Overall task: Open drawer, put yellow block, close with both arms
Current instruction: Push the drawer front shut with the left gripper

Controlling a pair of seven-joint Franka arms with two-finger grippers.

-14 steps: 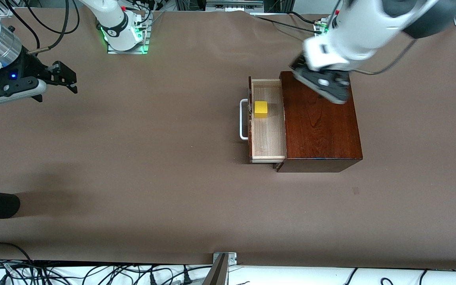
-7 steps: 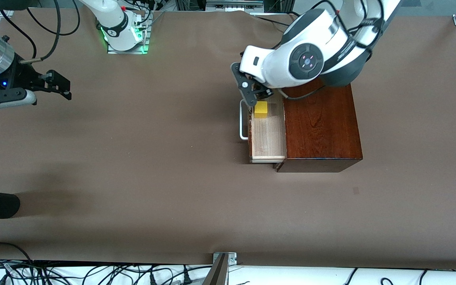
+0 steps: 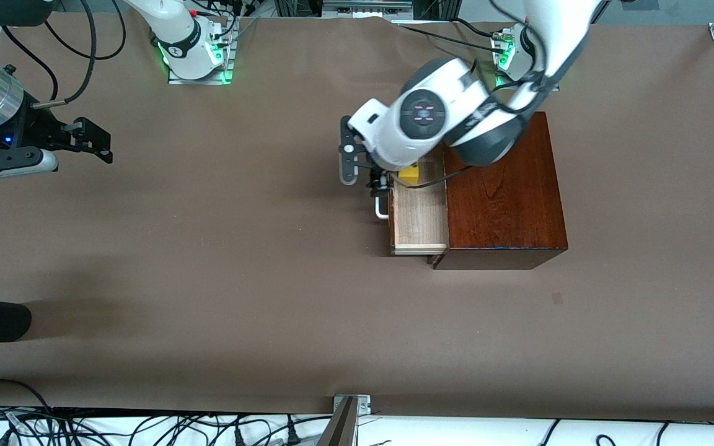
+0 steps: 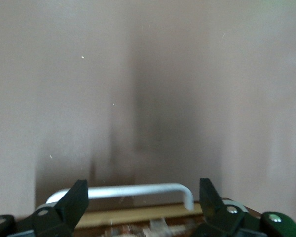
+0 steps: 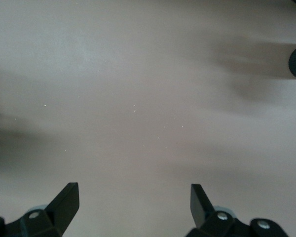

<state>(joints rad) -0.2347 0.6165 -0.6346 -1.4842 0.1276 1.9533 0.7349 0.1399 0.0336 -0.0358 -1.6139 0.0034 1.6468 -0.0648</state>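
Swung from over the glossy reddish-brown wooden box (image 3: 502, 204) at centre-right of the front view, the left gripper (image 3: 363, 170), fingers (image 4: 71, 205) apart, is now lowered at the white metal bar handle (image 3: 380, 210) of the light-wood drawer (image 3: 419, 217), the small yellow cube (image 3: 410, 176) already inside, so closing is judged next, while the right gripper (image 3: 93, 139), fingers apart, waits at upper left.

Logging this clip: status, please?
Left gripper open over the drawer handle; right gripper open, waiting. Yellow block in the open drawer. Nothing blocking.
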